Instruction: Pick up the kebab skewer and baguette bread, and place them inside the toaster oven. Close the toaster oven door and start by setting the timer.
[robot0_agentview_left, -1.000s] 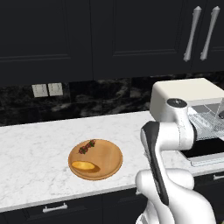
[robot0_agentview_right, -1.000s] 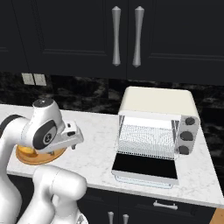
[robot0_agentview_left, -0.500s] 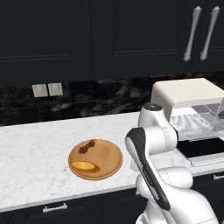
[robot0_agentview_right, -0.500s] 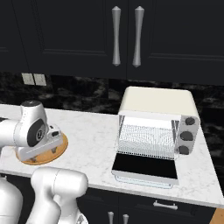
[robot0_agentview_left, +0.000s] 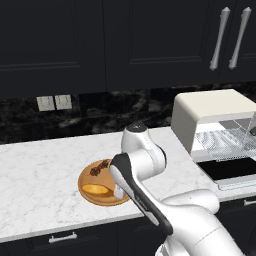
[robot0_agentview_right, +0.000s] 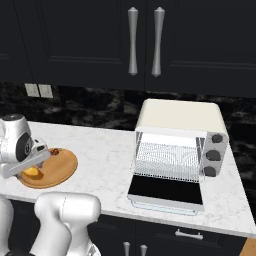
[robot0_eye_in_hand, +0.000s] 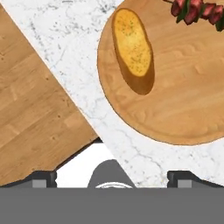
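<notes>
White marble counter (robot0_agentview_left: 40, 175) under black cabinets (robot0_agentview_right: 75, 45); end effector (robot0_eye_in_hand: 111, 177) fingers spread wide, empty.

bare marble counter (robot0_agentview_right: 107, 150) between board (robot0_agentview_right: 62, 172) and toaster oven (robot0_agentview_right: 180, 130) — open passage.

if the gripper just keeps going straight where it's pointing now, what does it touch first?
Probably the marble counter just short of the round wooden board; the baguette bread lies further ahead. Depth is uncertain from the hand view.
</notes>
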